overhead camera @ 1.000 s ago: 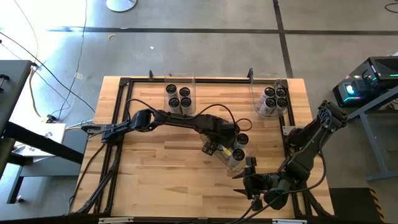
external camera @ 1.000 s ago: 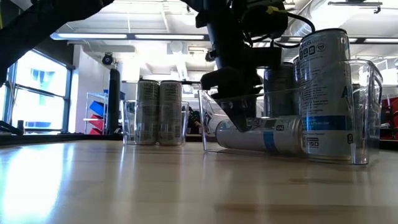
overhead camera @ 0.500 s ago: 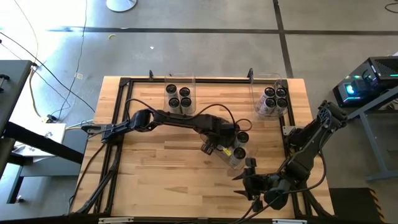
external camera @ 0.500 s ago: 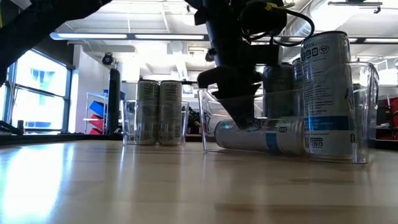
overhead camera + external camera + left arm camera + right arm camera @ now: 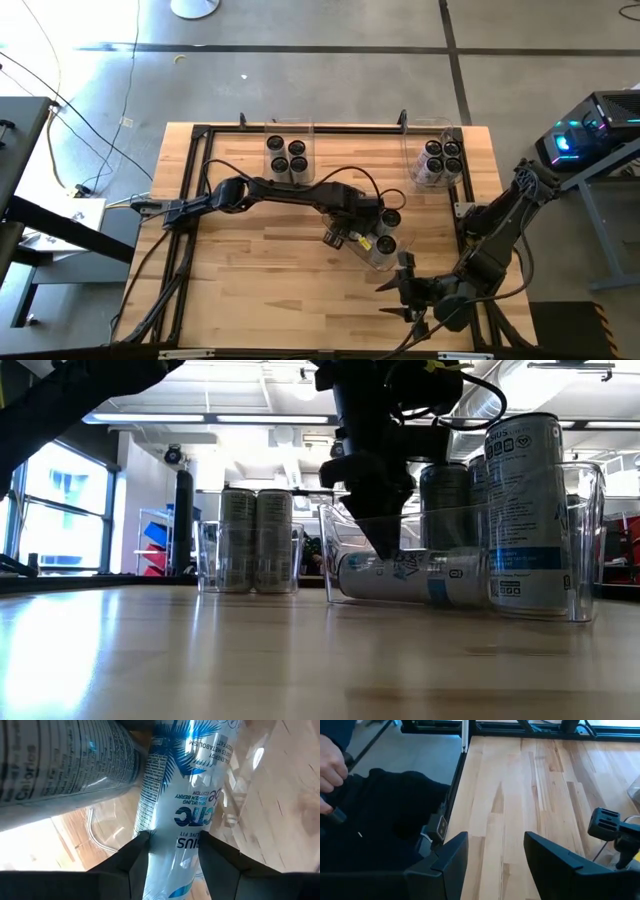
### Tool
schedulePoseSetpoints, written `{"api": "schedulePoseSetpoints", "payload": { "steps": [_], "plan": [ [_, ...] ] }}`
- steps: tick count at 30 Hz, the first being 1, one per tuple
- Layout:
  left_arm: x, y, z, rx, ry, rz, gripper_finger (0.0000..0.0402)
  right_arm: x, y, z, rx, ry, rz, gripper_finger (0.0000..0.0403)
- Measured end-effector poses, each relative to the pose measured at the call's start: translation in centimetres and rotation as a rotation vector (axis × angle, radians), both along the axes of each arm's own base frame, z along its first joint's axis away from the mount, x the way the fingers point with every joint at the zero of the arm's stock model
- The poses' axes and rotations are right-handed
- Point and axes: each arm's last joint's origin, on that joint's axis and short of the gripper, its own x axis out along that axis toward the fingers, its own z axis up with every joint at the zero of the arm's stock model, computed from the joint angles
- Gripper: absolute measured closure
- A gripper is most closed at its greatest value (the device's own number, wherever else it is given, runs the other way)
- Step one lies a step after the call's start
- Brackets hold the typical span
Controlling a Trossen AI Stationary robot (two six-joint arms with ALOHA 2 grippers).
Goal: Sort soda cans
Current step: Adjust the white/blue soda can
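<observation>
Not gripping the lying soda can (image 5: 175, 810), the left gripper (image 5: 170, 852) hovers just above its smooth, light, dentable body mid-length; right gripper (image 5: 495, 855) spread.

The left arm stretches from the tabletop's left side toward centre-right, wrist bent down, its left gripper (image 5: 357, 240) pointing steeply downward. Its two dark fingers (image 5: 137, 862) sit just above a lying can. The right arm is folded at the near right corner; the right gripper (image 5: 404, 287) hovers well above the tabletop, fingers (image 5: 452, 855) apparently parted, gripping nothing.
</observation>
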Motion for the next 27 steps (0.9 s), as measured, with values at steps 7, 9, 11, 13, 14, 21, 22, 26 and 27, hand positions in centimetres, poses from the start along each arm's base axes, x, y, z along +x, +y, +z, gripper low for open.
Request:
{"api": "schedulePoseSetpoints", "payload": {
  "steps": [7, 9, 11, 13, 14, 21, 22, 26, 27],
  "plan": [
    [0.1, -0.2, 1.6, -0.015, -0.009, 0.013, 0.0252, -0.3, -0.4, 0.6, 0.013, -0.017, -0.005, 0.0214],
    [0.0, -0.2, 2.2, -0.016, -0.010, 0.019, 0.0252, -0.3, -0.4, 0.6, 0.012, -0.016, -0.005, 0.0214],
    [0.0, -0.2, 2.4, -0.017, -0.010, 0.022, 0.0253, -0.3, -0.4, 0.6, 0.012, -0.015, -0.005, 0.0214],
    [-0.1, -0.2, 2.4, -0.016, -0.003, 0.023, 0.0255, -0.3, -0.4, 0.6, 0.011, -0.015, -0.005, 0.0214],
    [-0.1, -0.2, 2.4, -0.015, 0.003, 0.024, 0.0256, -0.3, -0.4, 0.6, 0.011, -0.015, -0.005, 0.0214],
    [-0.4, -0.2, 2.4, -0.013, 0.028, 0.029, 0.0252, -0.3, -0.4, 0.6, 0.011, -0.015, -0.005, 0.0214],
    [-0.4, -0.2, 2.4, -0.015, 0.029, 0.025, 0.0248, -0.3, -0.4, 0.6, 0.011, -0.015, -0.005, 0.0214],
    [-0.4, 0.0, 2.5, -0.079, 0.030, 0.022, 0.0223, -0.3, -0.4, 0.6, 0.010, -0.015, -0.006, 0.0214],
    [-0.4, 0.0, 2.5, -0.092, 0.032, 0.024, 0.0216, -0.3, -0.4, 0.6, 0.011, -0.013, -0.007, 0.0214]
  ]
}}
